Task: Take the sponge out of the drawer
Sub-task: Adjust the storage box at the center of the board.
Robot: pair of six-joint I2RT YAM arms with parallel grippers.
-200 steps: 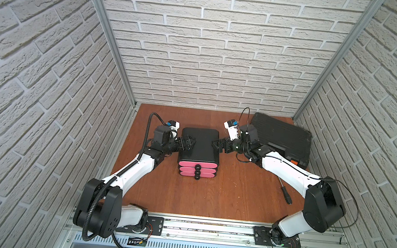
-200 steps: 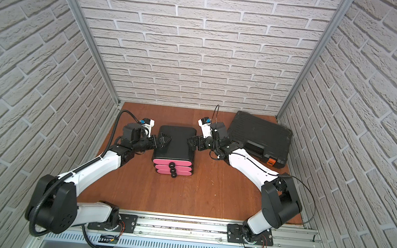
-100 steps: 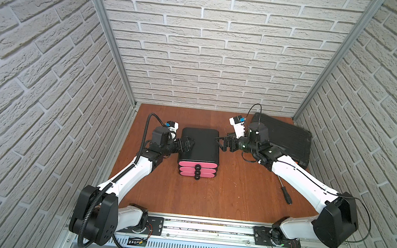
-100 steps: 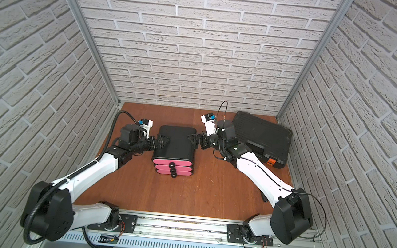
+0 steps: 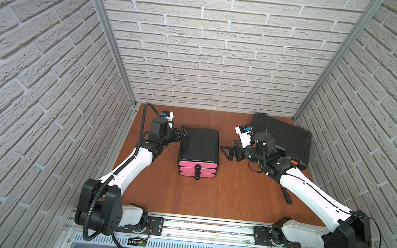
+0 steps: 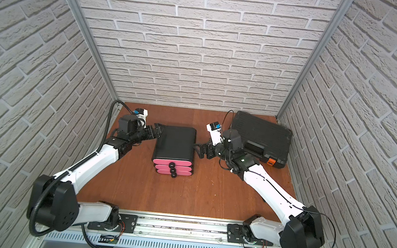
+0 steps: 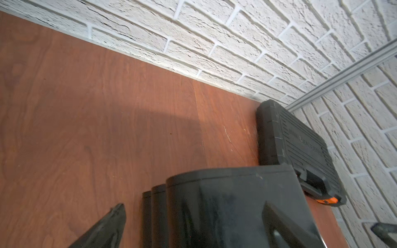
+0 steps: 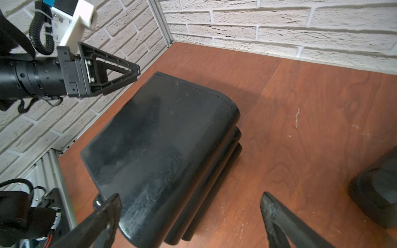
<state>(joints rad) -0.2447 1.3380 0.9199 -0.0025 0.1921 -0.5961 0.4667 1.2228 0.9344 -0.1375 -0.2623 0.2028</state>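
Observation:
The black drawer unit (image 5: pixel 199 143) (image 6: pixel 175 141) stands mid-table, its three pink drawer fronts (image 5: pixel 197 165) with black knobs all pushed in. The sponge is hidden. At the unit's back left corner my left gripper (image 5: pixel 183 134) (image 6: pixel 157 129) (image 8: pixel 129 73) stands open; the left wrist view has the unit (image 7: pixel 225 204) between its spread fingers (image 7: pixel 116 214). My right gripper (image 5: pixel 225 152) (image 6: pixel 198 150) is open beside the unit's right wall and holds nothing. In the right wrist view the unit's (image 8: pixel 163 139) near corner lies between its fingertips (image 8: pixel 268 201).
A shut black tool case (image 5: pixel 282 139) (image 6: pixel 262 137) (image 7: pixel 300 150) with an orange latch lies at the back right, close behind my right wrist. A thin black tool (image 5: pixel 286 197) lies on the brown table (image 5: pixel 210 199) by the right forearm. Brick walls enclose three sides.
My right arm's elbow has swung out to the right, and its gripper has slid slightly frontward along the unit's right side while its jaws spread a bit. The left gripper has moved toward the back and risen a little.

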